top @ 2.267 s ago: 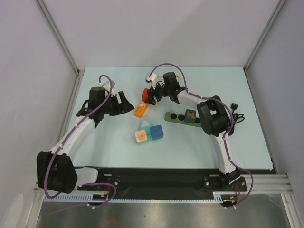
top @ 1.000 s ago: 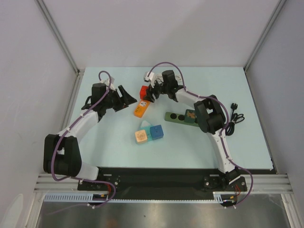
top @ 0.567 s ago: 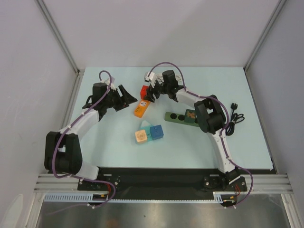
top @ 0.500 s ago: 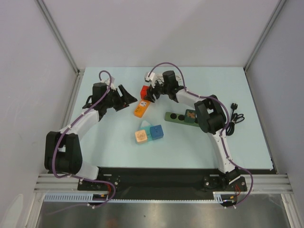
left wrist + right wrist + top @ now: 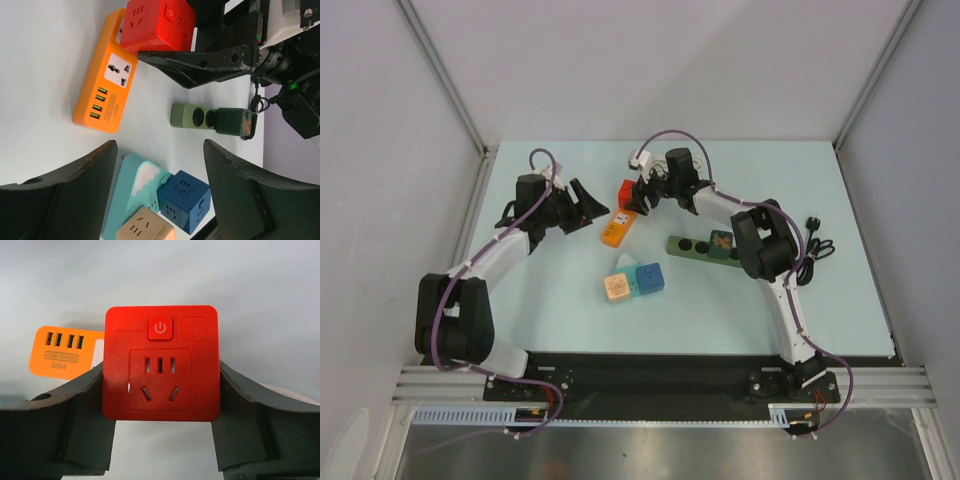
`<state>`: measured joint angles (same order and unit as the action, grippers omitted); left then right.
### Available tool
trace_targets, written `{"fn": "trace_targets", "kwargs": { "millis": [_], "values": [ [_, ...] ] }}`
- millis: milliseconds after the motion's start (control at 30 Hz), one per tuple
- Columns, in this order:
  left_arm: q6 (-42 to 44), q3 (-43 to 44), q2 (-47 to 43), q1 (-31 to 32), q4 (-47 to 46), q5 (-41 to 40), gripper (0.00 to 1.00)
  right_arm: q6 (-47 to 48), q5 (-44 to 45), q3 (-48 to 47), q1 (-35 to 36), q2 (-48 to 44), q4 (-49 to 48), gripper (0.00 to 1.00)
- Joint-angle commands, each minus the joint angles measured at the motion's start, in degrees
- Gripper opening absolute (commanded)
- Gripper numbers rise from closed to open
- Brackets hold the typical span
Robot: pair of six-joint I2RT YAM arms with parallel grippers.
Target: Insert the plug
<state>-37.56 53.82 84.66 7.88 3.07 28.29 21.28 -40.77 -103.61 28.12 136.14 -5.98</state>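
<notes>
A red cube socket (image 5: 625, 190) sits at the far end of the orange power strip (image 5: 615, 229). My right gripper (image 5: 638, 197) is shut on it. In the right wrist view both fingers press the red cube's (image 5: 161, 362) sides, with the orange strip (image 5: 62, 352) behind at left. My left gripper (image 5: 588, 207) is open and empty just left of the orange strip. The left wrist view shows its wide jaws (image 5: 160, 145) over the table, with the orange strip (image 5: 107, 85) and the red cube (image 5: 159, 25) ahead. A black plug (image 5: 810, 222) with a coiled cable lies at the far right.
A green power strip (image 5: 705, 246) with a dark block on its right end lies right of centre. A blue cube (image 5: 649, 278), a tan cube (image 5: 616, 289) and a teal strip (image 5: 626, 268) cluster in the middle. They also show in the left wrist view (image 5: 187, 197).
My left gripper has moved a little farther back, closer to the orange strip. My right gripper has kept its hold on the red cube and shifted only slightly.
</notes>
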Motion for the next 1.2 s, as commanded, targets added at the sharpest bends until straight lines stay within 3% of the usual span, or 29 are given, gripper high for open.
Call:
{"fn": "trace_targets", "kwargs": {
  "millis": [0, 500, 1167],
  "values": [
    [-0.58, 2.07, 0.06, -0.50, -2.46, 0.80, 0.75, -0.36, -0.53, -1.86, -0.26, -0.88, 0.70, 0.00],
    [-2.78, 2.60, 1.82, -0.50, -5.53, 1.68, 0.74, -2.46, 0.17, -4.14, 0.44, 2.38, 0.35, 0.00],
    [-5.59, 4.19, 4.98, -0.50, -8.34, 3.00, 0.73, -3.79, 3.95, -8.10, 2.20, 3.79, 7.91, 0.00]
  ]
}}
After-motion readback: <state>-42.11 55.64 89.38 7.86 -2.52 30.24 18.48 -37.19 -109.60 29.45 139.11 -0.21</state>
